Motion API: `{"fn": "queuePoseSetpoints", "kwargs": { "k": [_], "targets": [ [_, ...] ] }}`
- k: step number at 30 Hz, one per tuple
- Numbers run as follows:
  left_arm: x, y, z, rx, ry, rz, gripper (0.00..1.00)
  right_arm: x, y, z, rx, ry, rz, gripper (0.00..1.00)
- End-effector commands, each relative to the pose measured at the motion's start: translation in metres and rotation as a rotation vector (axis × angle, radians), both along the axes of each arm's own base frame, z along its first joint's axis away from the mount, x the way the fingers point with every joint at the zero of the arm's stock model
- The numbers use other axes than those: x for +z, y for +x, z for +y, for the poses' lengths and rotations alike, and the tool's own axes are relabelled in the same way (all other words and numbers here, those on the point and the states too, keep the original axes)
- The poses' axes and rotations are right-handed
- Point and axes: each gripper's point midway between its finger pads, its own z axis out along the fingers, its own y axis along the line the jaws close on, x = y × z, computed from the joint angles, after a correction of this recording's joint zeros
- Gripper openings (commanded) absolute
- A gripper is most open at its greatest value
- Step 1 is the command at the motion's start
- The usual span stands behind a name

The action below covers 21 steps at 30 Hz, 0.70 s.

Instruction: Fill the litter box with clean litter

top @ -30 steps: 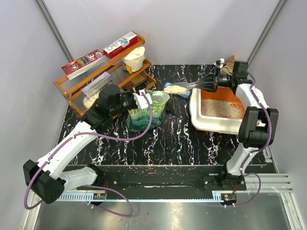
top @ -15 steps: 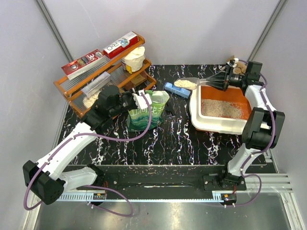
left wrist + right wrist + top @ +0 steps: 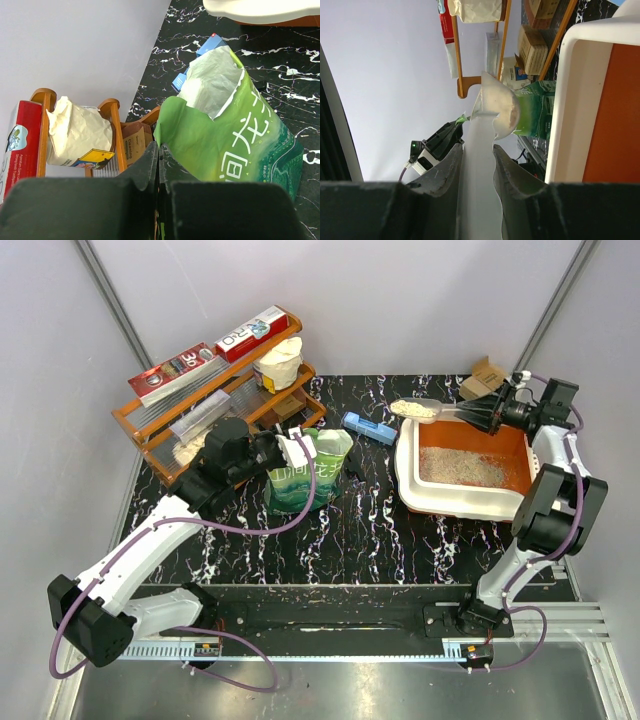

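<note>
Right gripper (image 3: 497, 412) clamps a scoop (image 3: 452, 411) of clean litter (image 3: 415, 408) above the litter box (image 3: 407, 458) rim; left gripper (image 3: 286, 448) pinches the green pouch (image 3: 305, 482). Best tipped farther inward.

You can read little here. On the rack (image 3: 140, 425) at the far left corner of the tabletop, the red box (image 3: 175, 370) on top carries a white "30". The other red box (image 3: 250, 333) beside it shows large letters that look like "RIO", though the middle one is unclear. The green pouch (image 3: 240, 150), left of the tabletop's middle, bears big white Chinese characters down its face, with a line of fine print under them too small to read. In the left wrist view, the brown carton (image 3: 132, 145) in the rack has a dark printed word, possibly "Cleaning". You cannot read the yellow label (image 3: 95, 157) on the paper bag (image 3: 75, 132).
</note>
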Motion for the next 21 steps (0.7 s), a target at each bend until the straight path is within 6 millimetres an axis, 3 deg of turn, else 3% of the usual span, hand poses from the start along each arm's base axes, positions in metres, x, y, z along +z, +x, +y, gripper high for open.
{"fn": "queuePoseSetpoints", "kwargs": {
  "k": [1,11,21],
  "targets": [
    [0.045,0.002,-0.001,-0.002,-0.09,-0.127,0.0,0.027,-0.011,-0.01,-0.021,-0.027,-0.091,0.0],
    [0.043,0.005,-0.005,-0.015,-0.087,-0.111,0.0,0.026,-0.017,-0.041,-0.175,-0.077,-0.097,0.0],
    [0.043,0.004,-0.008,-0.027,-0.091,-0.103,0.0,0.032,-0.047,-0.073,-0.388,-0.135,-0.1,0.0]
  ]
}}
